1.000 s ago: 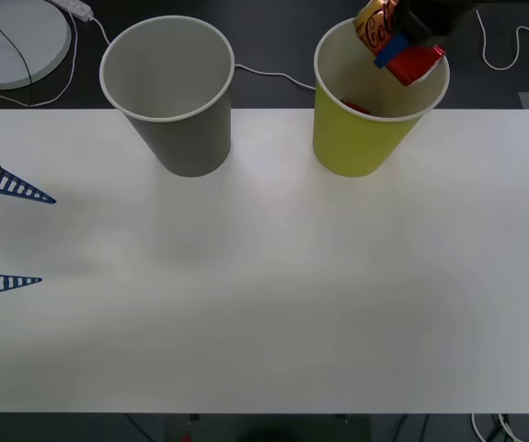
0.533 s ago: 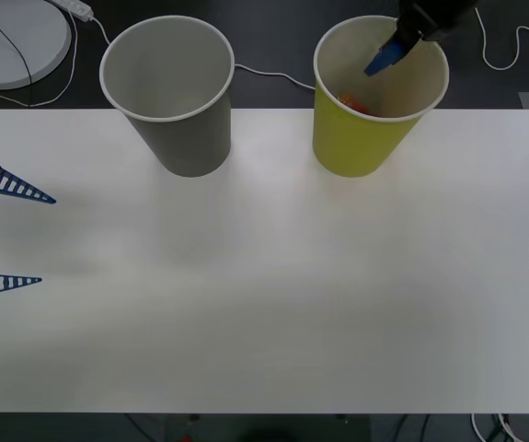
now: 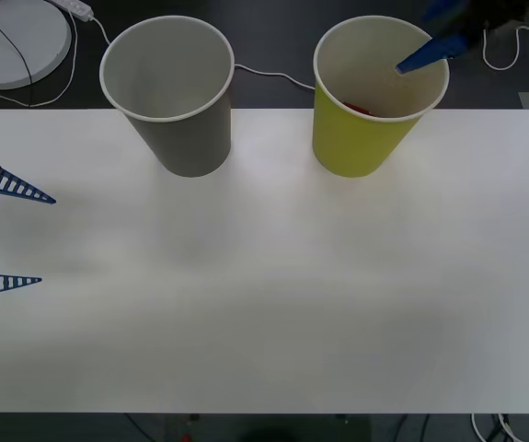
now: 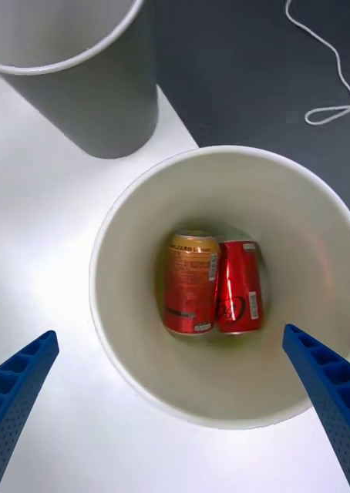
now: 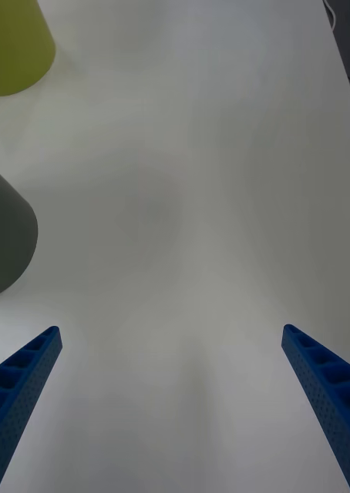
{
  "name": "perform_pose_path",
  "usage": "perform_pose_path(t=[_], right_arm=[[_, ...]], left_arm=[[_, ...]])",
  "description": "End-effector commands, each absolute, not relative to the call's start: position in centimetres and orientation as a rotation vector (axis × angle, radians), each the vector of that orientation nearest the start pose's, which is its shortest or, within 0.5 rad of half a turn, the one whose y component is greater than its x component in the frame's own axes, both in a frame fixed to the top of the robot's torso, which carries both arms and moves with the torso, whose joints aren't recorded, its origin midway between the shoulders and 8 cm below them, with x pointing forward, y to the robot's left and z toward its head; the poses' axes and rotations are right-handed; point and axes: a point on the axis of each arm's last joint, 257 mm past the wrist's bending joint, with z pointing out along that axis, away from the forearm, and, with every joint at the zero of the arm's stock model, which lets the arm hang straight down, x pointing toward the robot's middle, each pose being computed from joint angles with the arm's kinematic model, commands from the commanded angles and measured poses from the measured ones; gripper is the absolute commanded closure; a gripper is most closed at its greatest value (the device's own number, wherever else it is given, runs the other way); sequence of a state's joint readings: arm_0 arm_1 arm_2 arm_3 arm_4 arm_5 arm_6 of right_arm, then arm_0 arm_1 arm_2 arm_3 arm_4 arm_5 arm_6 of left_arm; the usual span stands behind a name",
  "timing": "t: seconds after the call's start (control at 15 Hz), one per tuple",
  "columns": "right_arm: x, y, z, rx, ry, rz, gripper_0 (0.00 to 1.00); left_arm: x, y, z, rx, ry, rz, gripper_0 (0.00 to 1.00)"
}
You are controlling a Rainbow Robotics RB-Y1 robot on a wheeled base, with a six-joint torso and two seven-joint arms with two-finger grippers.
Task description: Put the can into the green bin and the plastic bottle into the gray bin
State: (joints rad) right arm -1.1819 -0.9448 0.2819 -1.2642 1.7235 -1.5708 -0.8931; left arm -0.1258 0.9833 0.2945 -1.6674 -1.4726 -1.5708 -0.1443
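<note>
The can (image 4: 189,283), gold at one end and red along its body, lies on its side at the bottom of the green bin (image 4: 298,223), next to a red can (image 4: 238,286). My right gripper (image 4: 169,335) hangs open above that bin's mouth with nothing between its fingers; in the front view the right gripper (image 3: 434,32) is over the far right rim of the green bin (image 3: 356,138). The gray bin (image 3: 186,138) stands upright to its left. At the table's left edge my left gripper (image 3: 45,239) is parked open. The plastic bottle is out of view.
Both cups stand near the far edge of the white table (image 3: 264,304). Behind it are a round white disc (image 3: 16,37) and loose white cables (image 3: 269,74) on a dark floor. The left wrist view shows the gray bin (image 5: 5,246) and green bin (image 5: 13,38) at its edge.
A second ago my right gripper held the can over the green bin. It has opened, the can has dropped inside, and the gripper has shifted right.
</note>
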Motion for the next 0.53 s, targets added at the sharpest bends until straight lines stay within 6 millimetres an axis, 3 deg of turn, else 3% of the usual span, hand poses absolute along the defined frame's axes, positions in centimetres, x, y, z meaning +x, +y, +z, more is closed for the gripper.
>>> perform_pose_path(t=[0.07,0.27,0.53], right_arm=[[53.0,-22.1,3.5,-1.376,1.946,0.166,0.00],[50.1,-22.4,2.5,-1.415,1.876,0.176,0.00],[45.9,-22.8,-0.4,-1.530,1.766,0.217,0.00]], left_arm=[[38.4,32.9,-15.4,1.864,1.444,-0.158,0.00],[38.4,32.9,-15.4,1.864,1.444,-0.158,0.00],[38.4,32.9,-15.4,1.864,1.444,-0.158,0.00]])
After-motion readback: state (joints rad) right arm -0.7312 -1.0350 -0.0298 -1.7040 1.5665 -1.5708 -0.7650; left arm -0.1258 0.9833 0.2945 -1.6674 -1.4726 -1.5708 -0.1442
